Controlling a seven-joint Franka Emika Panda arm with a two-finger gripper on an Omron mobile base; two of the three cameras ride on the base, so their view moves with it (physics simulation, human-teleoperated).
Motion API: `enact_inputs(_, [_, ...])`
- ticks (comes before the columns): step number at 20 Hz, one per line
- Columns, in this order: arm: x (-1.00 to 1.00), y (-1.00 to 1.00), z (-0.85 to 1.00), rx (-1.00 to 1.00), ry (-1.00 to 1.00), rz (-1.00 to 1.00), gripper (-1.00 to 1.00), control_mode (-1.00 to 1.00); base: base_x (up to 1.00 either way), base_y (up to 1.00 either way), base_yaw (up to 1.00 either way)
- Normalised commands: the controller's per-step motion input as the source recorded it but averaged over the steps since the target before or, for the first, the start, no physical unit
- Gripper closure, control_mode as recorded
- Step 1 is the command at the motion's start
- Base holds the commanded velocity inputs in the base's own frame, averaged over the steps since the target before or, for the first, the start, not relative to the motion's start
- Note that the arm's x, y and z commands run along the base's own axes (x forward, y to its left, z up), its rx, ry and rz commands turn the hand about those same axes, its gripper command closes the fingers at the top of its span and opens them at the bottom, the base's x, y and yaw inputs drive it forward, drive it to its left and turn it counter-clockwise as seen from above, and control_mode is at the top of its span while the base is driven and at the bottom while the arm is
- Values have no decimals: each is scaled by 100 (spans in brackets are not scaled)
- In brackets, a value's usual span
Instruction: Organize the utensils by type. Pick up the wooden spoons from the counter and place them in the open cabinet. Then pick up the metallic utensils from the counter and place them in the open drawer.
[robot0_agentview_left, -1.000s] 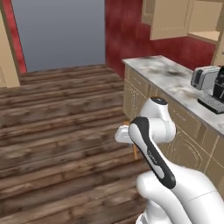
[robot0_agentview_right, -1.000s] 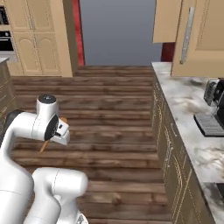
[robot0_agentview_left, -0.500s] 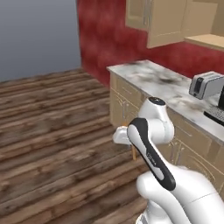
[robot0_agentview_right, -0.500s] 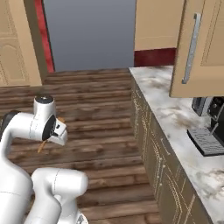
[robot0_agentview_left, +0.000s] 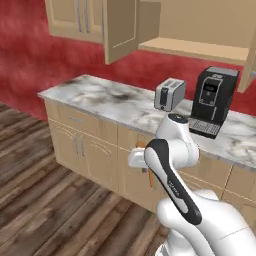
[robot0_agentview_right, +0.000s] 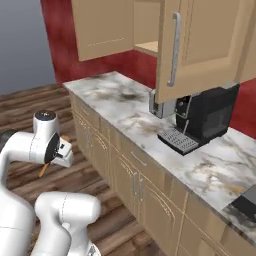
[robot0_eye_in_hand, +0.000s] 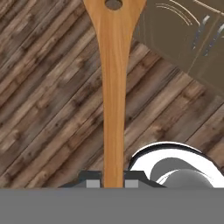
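- Gripper (robot0_eye_in_hand: 113, 183): the two dark finger tips are pinched on the handle of a wooden spoon (robot0_eye_in_hand: 113, 87), one on each side, with no gap visible.
- Wooden spoon: orange-brown, long and slim, extending away from the hand over the plank floor (robot0_eye_in_hand: 48, 100); the far end is wider and has a small hole. In the right base view it shows as an orange sliver (robot0_agentview_right: 45, 169) beside the arm, carried low and clear of the counter (robot0_agentview_right: 130, 112).
- Open cabinet (robot0_agentview_left: 195, 47): tan, its shelf bare, mounted above the toaster (robot0_agentview_left: 170, 93) and coffee machine (robot0_agentview_left: 212, 100); its door with the silver bar handle (robot0_agentview_right: 174, 50) stands swung outward.
- Step in hand, as judged: carrying the spoon toward the cabinet shelf.
- Risk: the grip sits at the extreme handle end, so the long free length could swing or slip during a lift.
- Risk: the raised spoon may strike the open door, the shelf edge, or the appliances beneath, because the approach space looks narrow.
- Risk: a release short of the shelf would probably drop the spoon onto the counter or floor.
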Motion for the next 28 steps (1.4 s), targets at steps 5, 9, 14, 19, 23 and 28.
enact_inputs(5, [0, 0, 0, 0, 0, 0, 100, 100, 60, 41, -79])
enact_inputs(9, [0, 0, 0, 0, 0, 0, 100, 100, 76, 48, -60])
enact_inputs(14, [0, 0, 0, 0, 0, 0, 100, 100, 66, 36, -13])
enact_inputs(19, [0, 0, 0, 0, 0, 0, 100, 100, 54, 17, -30])
enact_inputs(23, [0, 0, 0, 0, 0, 0, 100, 100, 55, 17, -29])
enact_inputs(28, [0, 0, 0, 0, 0, 0, 100, 100, 60, 28, -19])
